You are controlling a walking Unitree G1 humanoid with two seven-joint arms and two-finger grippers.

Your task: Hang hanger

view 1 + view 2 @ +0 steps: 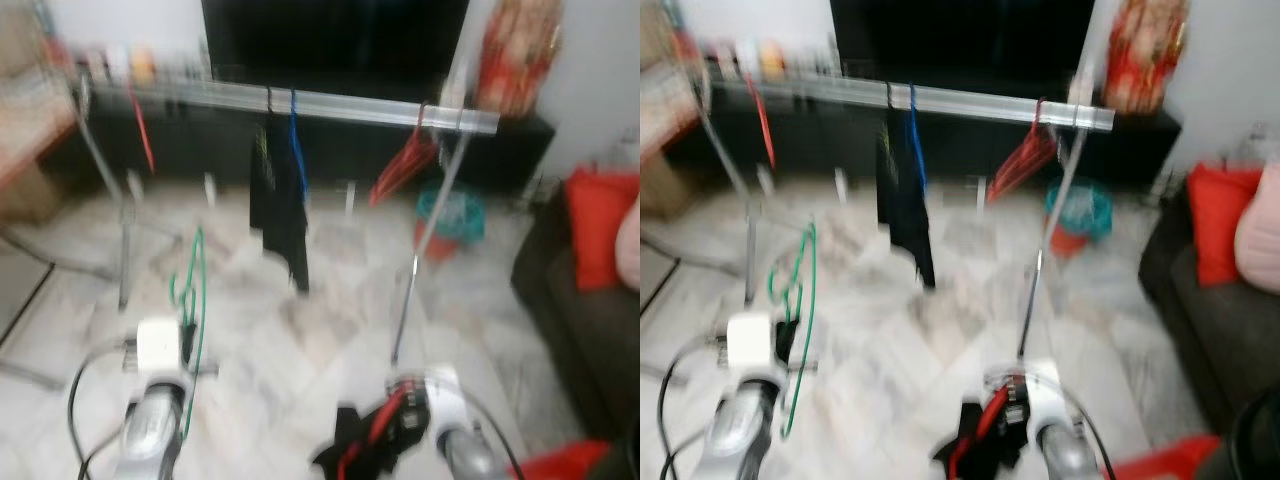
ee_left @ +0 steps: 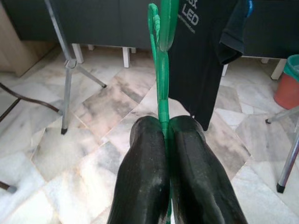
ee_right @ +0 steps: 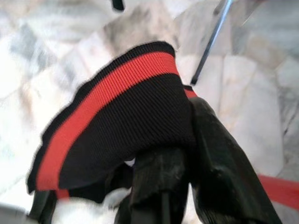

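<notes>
Left claw (image 2: pixel 164 135) pinching green hanger (image 2: pixel 161 70), upright

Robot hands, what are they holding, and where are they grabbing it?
The left gripper pinches the green hanger on its thin lower bar. The right gripper clamps a black-and-red knit garment near its ribbed, striped edge.

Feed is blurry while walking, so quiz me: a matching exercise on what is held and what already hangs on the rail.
Things:
1. thin green plastic hanger
2. black knitted garment with red stripe
3. black T-shirt
4. red plastic hanger

Places:
A. hanging near the right end of the silver rail
B. pinched in the left gripper
C. hanging near the rail's middle
D. held in the right gripper

Pairs: 1-B, 2-D, 3-C, 4-A
</notes>
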